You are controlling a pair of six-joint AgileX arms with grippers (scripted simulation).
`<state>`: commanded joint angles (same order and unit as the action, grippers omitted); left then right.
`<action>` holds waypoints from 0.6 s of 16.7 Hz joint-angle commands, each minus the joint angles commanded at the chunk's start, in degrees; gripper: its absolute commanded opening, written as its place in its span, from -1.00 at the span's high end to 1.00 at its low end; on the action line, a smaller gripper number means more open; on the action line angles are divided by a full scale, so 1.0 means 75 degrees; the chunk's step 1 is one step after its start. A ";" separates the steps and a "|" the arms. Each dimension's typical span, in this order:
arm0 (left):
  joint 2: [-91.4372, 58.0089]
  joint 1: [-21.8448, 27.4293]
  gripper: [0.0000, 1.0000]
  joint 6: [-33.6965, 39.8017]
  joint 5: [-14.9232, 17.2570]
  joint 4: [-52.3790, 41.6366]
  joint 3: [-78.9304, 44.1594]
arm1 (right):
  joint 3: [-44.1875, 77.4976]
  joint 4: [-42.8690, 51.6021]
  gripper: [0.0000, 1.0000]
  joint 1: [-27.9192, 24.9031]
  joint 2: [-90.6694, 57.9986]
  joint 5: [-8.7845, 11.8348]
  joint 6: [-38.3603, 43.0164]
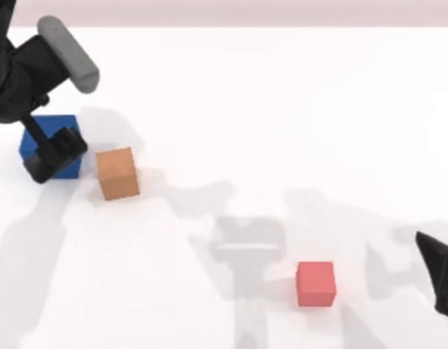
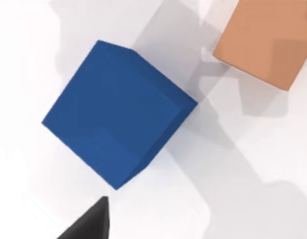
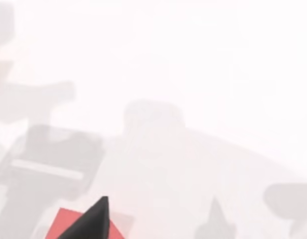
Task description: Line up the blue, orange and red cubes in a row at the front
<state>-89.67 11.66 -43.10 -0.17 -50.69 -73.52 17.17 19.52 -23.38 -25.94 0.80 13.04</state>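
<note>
The deep blue cube (image 1: 51, 145) sits at the far left of the table, partly covered by my left gripper (image 1: 53, 153), which hovers open above it with its fingers spread over the cube. In the left wrist view the blue cube (image 2: 118, 114) lies just beyond one dark fingertip (image 2: 91, 224); the other finger is out of view. The tan-orange cube (image 1: 117, 173) (image 2: 265, 40) stands close to the blue one's right, apart from it. The coral-red cube (image 1: 316, 283) rests at the front right. My right gripper (image 1: 438, 280) is parked open at the right edge; its fingertips are clear of the red cube (image 3: 61, 226).
The white table (image 1: 282, 109) carries only the three cubes. Soft grey shadows of the arms fall across its middle and front. The left arm's grey link (image 1: 68, 54) reaches in from the back left corner.
</note>
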 joint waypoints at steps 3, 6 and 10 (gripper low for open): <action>-0.1904 0.0268 -1.00 -0.0953 0.0009 -0.1110 -0.1629 | -0.1107 -0.1071 -1.00 0.1123 0.1484 -0.0024 -0.0739; -0.3439 0.0477 -1.00 -0.1705 0.0024 -0.1948 -0.2983 | -0.1819 -0.1907 -1.00 0.2114 0.2639 -0.0065 -0.1299; -0.4535 0.0636 -1.00 -0.2276 0.0042 -0.2548 -0.4036 | -0.2258 -0.2547 -1.00 0.2962 0.3384 -0.0103 -0.1705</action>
<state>-123.68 16.43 -60.17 0.14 -69.80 -103.79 0.24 0.41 -1.17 -0.56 0.03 0.25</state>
